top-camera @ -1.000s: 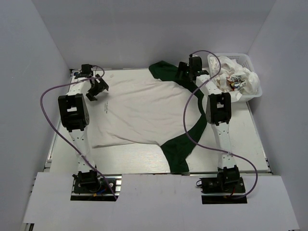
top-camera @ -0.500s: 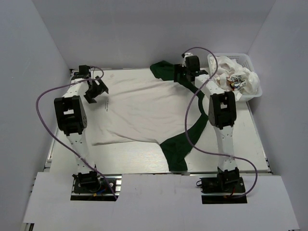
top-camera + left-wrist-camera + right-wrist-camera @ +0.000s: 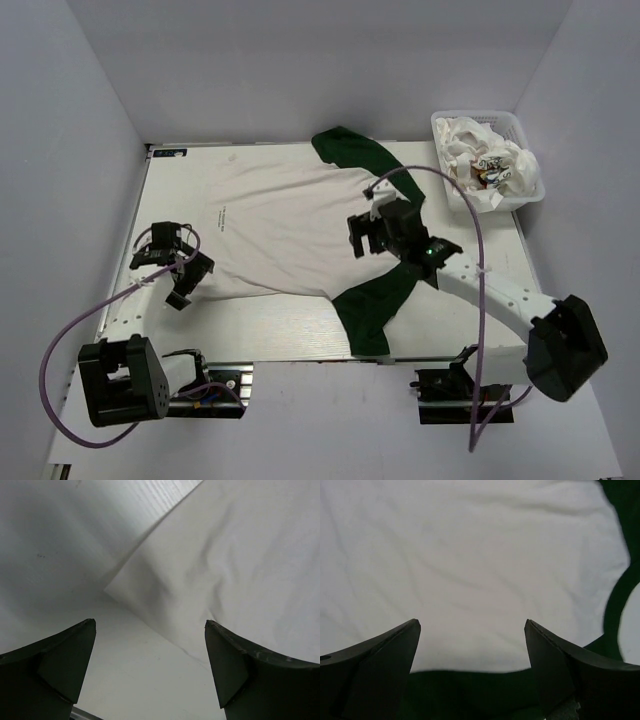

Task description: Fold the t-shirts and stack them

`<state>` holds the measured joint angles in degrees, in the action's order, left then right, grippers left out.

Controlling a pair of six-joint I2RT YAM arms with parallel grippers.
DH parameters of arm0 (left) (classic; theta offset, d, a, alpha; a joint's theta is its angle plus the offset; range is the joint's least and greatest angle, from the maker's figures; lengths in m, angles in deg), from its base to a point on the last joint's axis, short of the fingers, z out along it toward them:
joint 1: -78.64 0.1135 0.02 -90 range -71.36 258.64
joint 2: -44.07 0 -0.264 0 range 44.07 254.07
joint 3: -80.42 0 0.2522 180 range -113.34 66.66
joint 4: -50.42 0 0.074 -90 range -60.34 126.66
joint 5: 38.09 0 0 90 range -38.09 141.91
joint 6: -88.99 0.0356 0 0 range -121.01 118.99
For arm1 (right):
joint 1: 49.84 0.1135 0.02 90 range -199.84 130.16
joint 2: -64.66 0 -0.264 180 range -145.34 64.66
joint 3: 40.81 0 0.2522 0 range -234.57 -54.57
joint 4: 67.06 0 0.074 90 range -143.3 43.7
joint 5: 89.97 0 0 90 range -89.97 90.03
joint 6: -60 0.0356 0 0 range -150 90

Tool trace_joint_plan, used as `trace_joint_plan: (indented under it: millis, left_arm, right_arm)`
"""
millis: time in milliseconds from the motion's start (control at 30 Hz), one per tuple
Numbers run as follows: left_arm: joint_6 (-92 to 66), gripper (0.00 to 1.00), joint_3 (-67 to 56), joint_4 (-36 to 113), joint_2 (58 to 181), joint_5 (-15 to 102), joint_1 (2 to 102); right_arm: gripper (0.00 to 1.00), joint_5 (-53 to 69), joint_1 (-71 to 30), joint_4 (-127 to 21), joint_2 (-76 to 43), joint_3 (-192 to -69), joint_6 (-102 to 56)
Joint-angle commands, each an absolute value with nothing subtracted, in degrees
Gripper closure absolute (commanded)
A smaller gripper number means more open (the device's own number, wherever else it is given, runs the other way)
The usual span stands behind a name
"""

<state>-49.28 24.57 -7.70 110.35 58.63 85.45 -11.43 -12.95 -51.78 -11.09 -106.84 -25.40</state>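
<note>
One t-shirt (image 3: 290,225) corner under left claw (image 3: 150,626)

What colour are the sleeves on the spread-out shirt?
Dark green sleeves on a white shirt, clearest in the top view.

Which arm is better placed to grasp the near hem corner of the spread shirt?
Left. The left claw, open, hovers at the shirt's corner; the right claw is over its middle.

Small black print (image 3: 221,217) on the t-shirt (image 3: 300,230) is too tiny to read.
</note>
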Motion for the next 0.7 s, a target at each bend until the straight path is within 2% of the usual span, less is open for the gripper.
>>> trace_joint_plan:
  millis: [0,167,267,367,400,467,500,667]
  left_arm:
    - [-52.86,0.00,26.58,-6.14,108.57,61.75,85.50]
    - [-54.62,0.19,30.26,-3.18,113.32,63.26,86.02]
    - [-54.46,0.26,31.85,1.74,115.42,61.75,86.02]
    - [-54.45,0.44,31.85,3.26,117.80,61.23,86.02]
    - [-53.75,0.68,31.85,3.26,119.37,61.23,86.02]
    - [-53.75,0.95,31.85,2.30,120.00,62.01,86.02]
    - [-53.75,1.00,31.85,2.30,120.53,62.54,86.02]
    - [-53.22,1.00,33.88,2.82,118.25,62.54,86.02]
  right_arm:
    - [0.10,-13.41,-7.40,-50.23,-4.44,-101.96,-21.67]
    - [0.10,-16.21,1.92,-43.73,-0.73,-97.20,-17.97]
    - [0.10,-18.85,7.72,-38.28,-0.65,-95.88,-17.26]
    - [0.10,-21.84,13.07,-32.74,-0.91,-95.96,-17.00]
    - [0.10,-22.55,15.35,-29.77,-1.08,-96.31,-16.47]
    - [0.10,-22.73,18.95,-25.27,-0.91,-97.63,-12.88]
    - [0.10,-20.81,19.85,-23.17,-0.47,-97.81,-11.99]
    - [0.10,-16.50,23.37,-19.99,3.13,-95.88,-1.91]
